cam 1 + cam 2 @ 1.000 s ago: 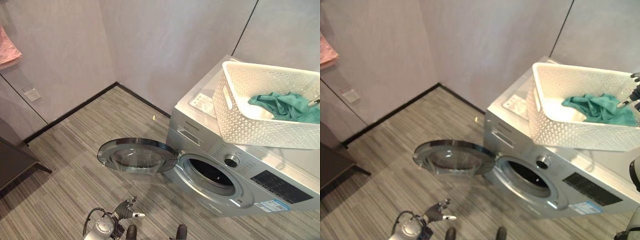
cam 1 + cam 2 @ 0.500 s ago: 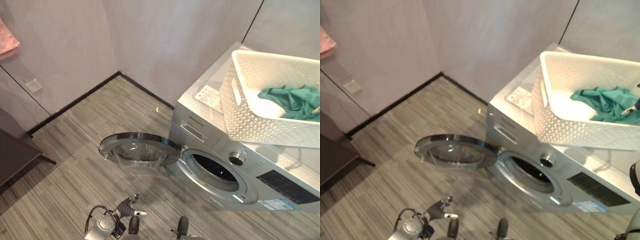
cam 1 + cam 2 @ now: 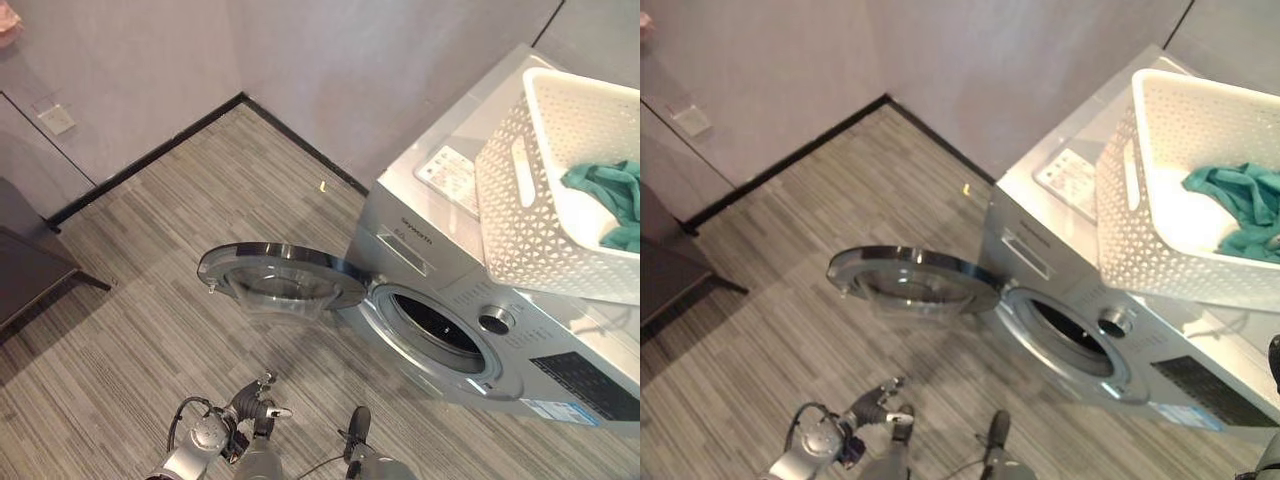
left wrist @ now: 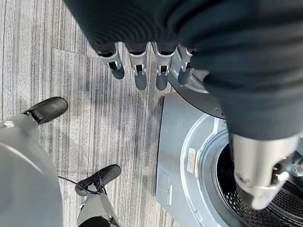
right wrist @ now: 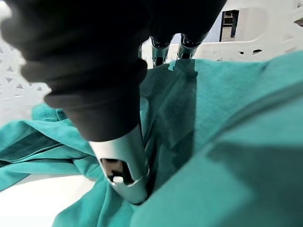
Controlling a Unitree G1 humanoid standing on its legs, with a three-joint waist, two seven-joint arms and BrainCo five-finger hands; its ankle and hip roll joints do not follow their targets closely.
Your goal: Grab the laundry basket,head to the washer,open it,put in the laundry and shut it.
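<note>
Laundry (image 5: 222, 123) lies in the basket (image 3: 520, 230) atop the washer (image 3: 440, 330), right under my right hand (image 5: 118, 156), thumb and fingers pressed into it, grip unclear; my relaxed left hand (image 4: 142, 66) hangs low.

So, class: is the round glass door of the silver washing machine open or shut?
Open. The round glass door is swung out over the floor, leaving the silver washing machine's dark drum opening uncovered.

Soft, even indoor light; the basket (image 3: 1160, 240) interior looks perhaps slightly overexposed.
</note>
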